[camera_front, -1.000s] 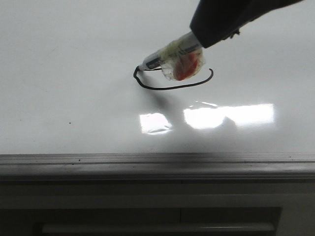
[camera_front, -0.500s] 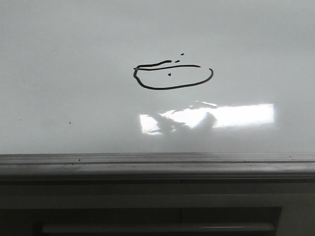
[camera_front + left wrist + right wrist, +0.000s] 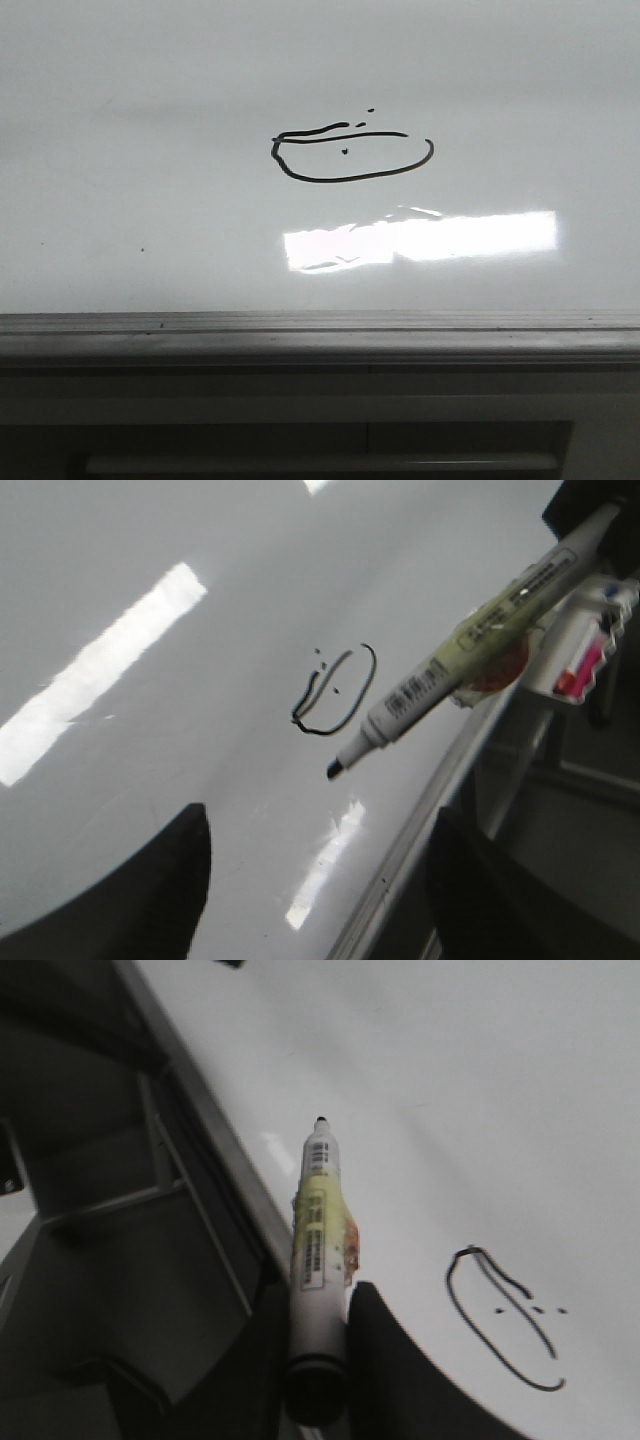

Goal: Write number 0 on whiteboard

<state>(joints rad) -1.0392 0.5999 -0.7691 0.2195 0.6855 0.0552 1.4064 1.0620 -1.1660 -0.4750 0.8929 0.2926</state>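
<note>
The number 0 point(image 3: 345, 179) is a thin black flattened oval on the whiteboard point(image 3: 150, 150), with a doubled top stroke, a gap at its right and small stray dots. It also shows in the left wrist view point(image 3: 326, 732) and the right wrist view point(image 3: 518, 1380). My right gripper point(image 3: 318, 1300) is shut on a white marker point(image 3: 320, 1220) wrapped in yellowish tape, held off the board above its frame edge. The marker point(image 3: 440, 675) has its black tip bare and lifted beside the 0. My left gripper point(image 3: 320, 818) is open and empty over the board. Neither gripper shows in the front view.
A bright rectangular glare patch point(image 3: 420, 238) lies below the 0. The board's grey metal frame edge point(image 3: 320, 325) runs along the near side, with a dark grey shelf structure point(image 3: 320, 440) under it. Dark framework point(image 3: 120, 1260) stands beside the board's edge.
The right arm with the marker has left the front view, uncovering the 0's top stroke and dots. Its shadow over the glare patch has since faded.
</note>
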